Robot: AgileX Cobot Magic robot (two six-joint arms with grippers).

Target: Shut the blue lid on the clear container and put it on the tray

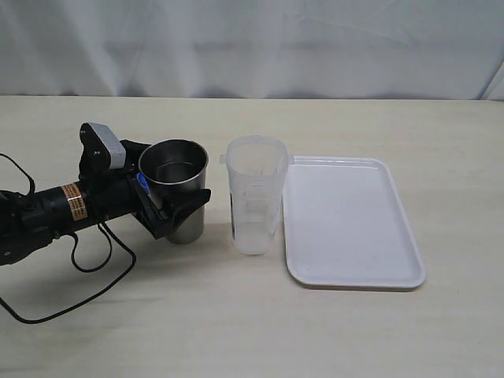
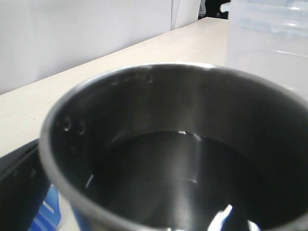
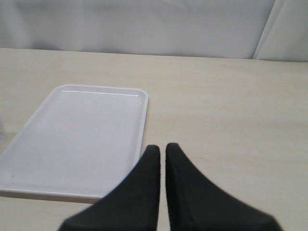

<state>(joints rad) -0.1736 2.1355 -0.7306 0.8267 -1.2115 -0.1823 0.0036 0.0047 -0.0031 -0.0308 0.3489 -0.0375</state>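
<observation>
At centre frame the clear container (image 1: 255, 197) stands upright, open-topped, just left of the tray (image 1: 346, 224). Around the steel cup (image 1: 187, 228) the left gripper (image 1: 161, 189) spreads wide, the blue lid (image 1: 142, 183) peeking beside it; the right gripper (image 3: 162, 150) is pinched together, empty.

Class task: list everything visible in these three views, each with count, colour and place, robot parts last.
Container: one, clear, lidless, upright in the middle of the exterior view.
Cup: one, steel, left of the container.
Tray: one, white, right of the container.
Blue piece: one, mostly hidden beside the cup; possibly the lid.
Table: one, pale wood, under everything.
Cable: one, black, looped at far left.
Left gripper: one, black, jaws wide either side of the cup.
Right gripper: one, black, shut, near the tray.
</observation>
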